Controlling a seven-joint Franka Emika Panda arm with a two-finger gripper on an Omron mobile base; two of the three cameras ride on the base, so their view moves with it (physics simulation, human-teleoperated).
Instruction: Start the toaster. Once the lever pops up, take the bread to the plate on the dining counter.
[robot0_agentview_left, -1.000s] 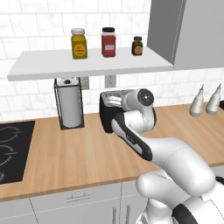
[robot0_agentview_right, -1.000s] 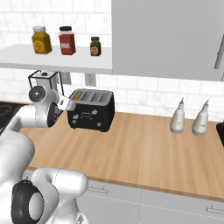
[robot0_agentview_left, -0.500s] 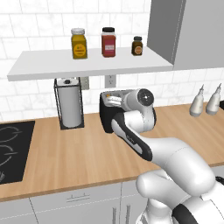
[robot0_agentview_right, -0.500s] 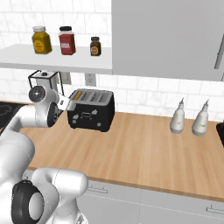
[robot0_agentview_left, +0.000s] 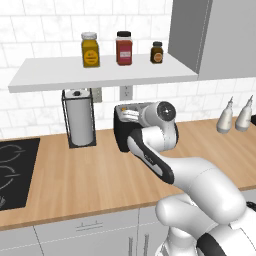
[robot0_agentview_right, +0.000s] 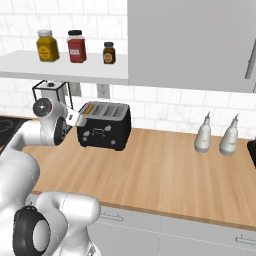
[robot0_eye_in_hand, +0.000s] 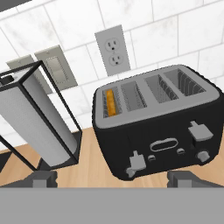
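Gripper (robot0_eye_in_hand: 112, 177) spread to full width, empty, touching nothing, finger tips straddling open air just short of the toaster's front. Directly ahead, close, on the wooden table (robot0_agentview_left: 90, 175): toaster (robot0_eye_in_hand: 157, 127), black, boxy, rigid, likely heavy enough to stay put under a downward push. Two levers on its front face, one ahead and slightly right of the gripper's centre sitting lower, one ahead and right (robot0_eye_in_hand: 200, 131) higher; small stiff tabs, best pressed from above with one finger tip rather than pinched. Just beyond, in the leftmost slot: bread (robot0_eye_in_hand: 111, 103), a thin orange-brown slice on edge, probably light, crumbly, easily crushed; best taken across its flat faces near the top edge, gently. Left and beyond: paper-towel holder (robot0_eye_in_hand: 35, 122). Farthest: tiled wall with outlet (robot0_eye_in_hand: 113, 51).
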